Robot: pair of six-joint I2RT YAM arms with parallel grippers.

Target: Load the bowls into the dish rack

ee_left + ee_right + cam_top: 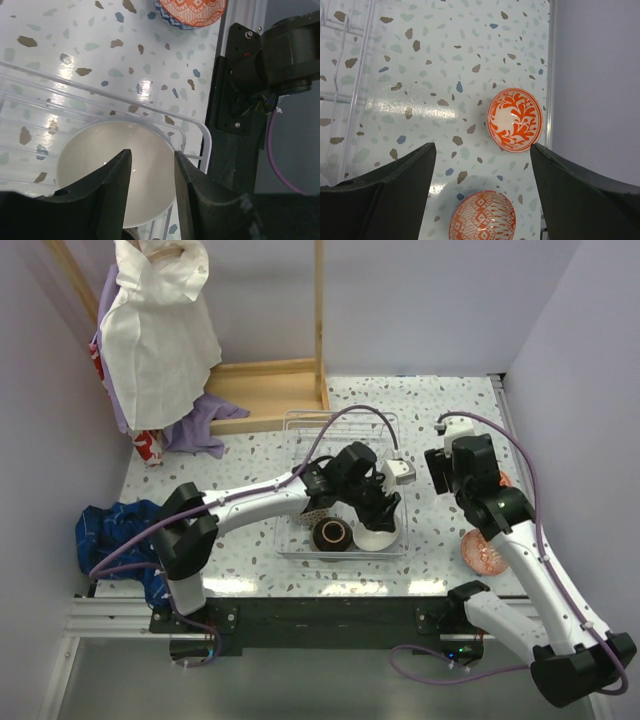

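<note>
Two bowls sit inside the dish rack [345, 485], at its near end: a dark bowl [331, 535] and, beside it, a white bowl [117, 175]. Over the white bowl hangs the left hand [151, 172], narrowly parted and empty. Right of the rack, the right hand [482, 165] gapes wide, empty, above two orange-patterned bowls [515, 120] on the worktop [430, 60].

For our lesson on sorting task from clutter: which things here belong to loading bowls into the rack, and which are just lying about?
Job: dish rack; white bowl and dark bowl in it; two orange patterned bowls on the table.

Lying about: white cloth, purple cloth, blue cloth, wooden frame.
</note>
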